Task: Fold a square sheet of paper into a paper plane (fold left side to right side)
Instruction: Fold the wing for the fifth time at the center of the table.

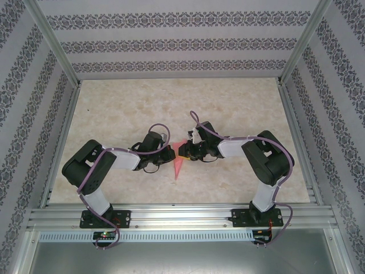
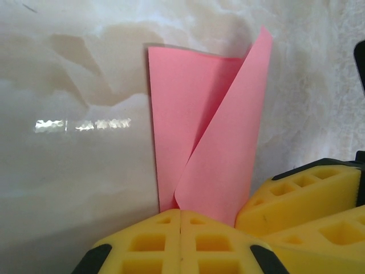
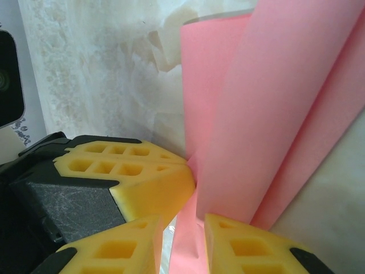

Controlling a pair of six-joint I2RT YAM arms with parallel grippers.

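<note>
While the left hand [image 2: 181, 237] pinches it, the paper plane [image 2: 219, 154] curls.

**Thin paper, glossy tabletop, matt plastic**

The sheet of paper [image 2: 211, 142] is thin, smooth and matt pink, with soft bends and no shine. The tabletop [image 2: 74, 171] under it looks like polished pale stone, glossy enough to throw back white glare. The left gripper [image 2: 181, 212] and the right gripper [image 3: 183, 220] have yellow fingers of dull, slightly grainy plastic moulded with square pockets. The arm shells [image 1: 91, 162] are black and white plastic. The frame rails [image 1: 182, 217] are brushed, silvery metal.
</note>
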